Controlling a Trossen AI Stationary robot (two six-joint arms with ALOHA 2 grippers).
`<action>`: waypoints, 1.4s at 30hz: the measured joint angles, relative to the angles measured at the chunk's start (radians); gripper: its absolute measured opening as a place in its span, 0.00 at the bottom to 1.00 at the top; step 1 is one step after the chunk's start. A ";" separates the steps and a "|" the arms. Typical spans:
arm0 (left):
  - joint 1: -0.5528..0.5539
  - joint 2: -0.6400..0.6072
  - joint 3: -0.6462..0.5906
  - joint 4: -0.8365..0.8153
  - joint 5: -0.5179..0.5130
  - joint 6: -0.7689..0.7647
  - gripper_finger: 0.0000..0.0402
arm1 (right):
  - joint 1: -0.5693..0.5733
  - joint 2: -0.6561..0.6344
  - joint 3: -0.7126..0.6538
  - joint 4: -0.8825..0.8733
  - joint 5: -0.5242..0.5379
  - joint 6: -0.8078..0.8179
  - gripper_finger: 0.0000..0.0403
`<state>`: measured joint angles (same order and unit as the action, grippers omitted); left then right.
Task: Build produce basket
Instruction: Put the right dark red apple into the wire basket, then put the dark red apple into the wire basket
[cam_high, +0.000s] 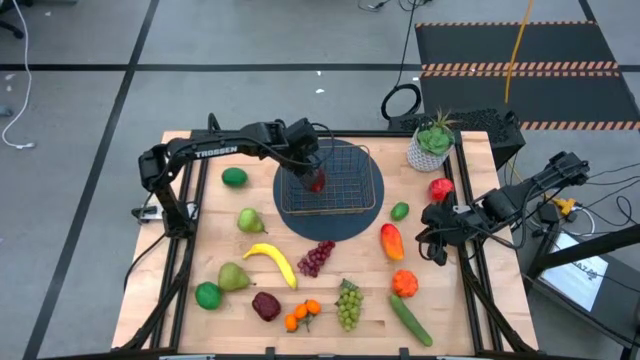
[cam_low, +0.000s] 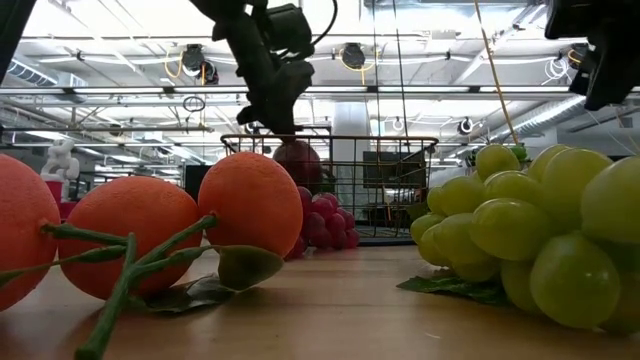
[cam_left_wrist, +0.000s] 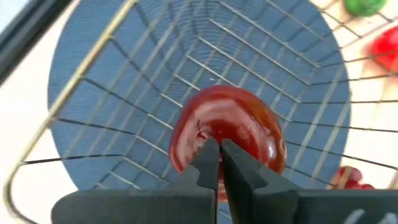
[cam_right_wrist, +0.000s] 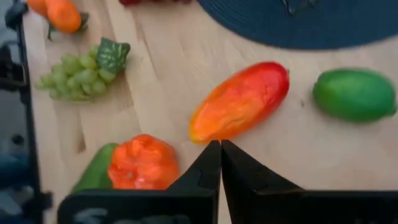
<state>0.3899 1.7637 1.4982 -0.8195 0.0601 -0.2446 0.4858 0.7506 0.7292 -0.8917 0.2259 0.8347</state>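
The wire basket (cam_high: 286, 203) stands on a round dark mat (cam_high: 330, 228) at the table's middle back. My left gripper (cam_high: 312, 172) is over the basket, shut on a red apple (cam_left_wrist: 236, 124) that hangs inside the basket's walls (cam_low: 298, 160). My right gripper (cam_high: 437, 250) is shut and holds nothing, above the table's right side, with a red-orange mango (cam_right_wrist: 239, 102) and a lime (cam_right_wrist: 354, 94) lying on the wood just beyond its tips (cam_right_wrist: 220, 146). The other produce lies spread over the near half of the table. My left gripper has the apple by its top (cam_left_wrist: 205, 134), the fingertips closed together there; what they pinch is hidden by the tips themselves. The fingers slant steeply down from the table's left. The apple hangs below them, just under the rim and clear of the basket's floor.
A banana (cam_high: 272, 260), purple grapes (cam_high: 316, 257), green grapes (cam_high: 348, 305), oranges (cam_high: 302, 316), pears (cam_high: 250, 220), an orange pepper (cam_high: 404, 283) and a cucumber (cam_high: 410, 320) lie on the wood. A second red fruit (cam_high: 441, 188) and a potted plant (cam_high: 432, 145) are at the back right.
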 joint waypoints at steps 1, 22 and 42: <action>0.007 0.000 0.000 -0.006 0.000 -0.001 0.03 | 0.000 0.000 0.000 0.003 0.012 -0.031 0.02; 0.042 0.000 0.000 -0.096 -0.061 -0.047 0.15 | -0.002 -0.021 0.000 0.057 0.088 -0.247 0.02; -0.154 -0.266 0.016 -0.253 -0.054 -0.147 0.15 | -0.002 -0.021 0.000 0.058 0.086 -0.252 0.02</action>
<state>0.2363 1.4981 1.5146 -1.0727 0.0056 -0.3920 0.4839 0.7296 0.7292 -0.8341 0.3119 0.5827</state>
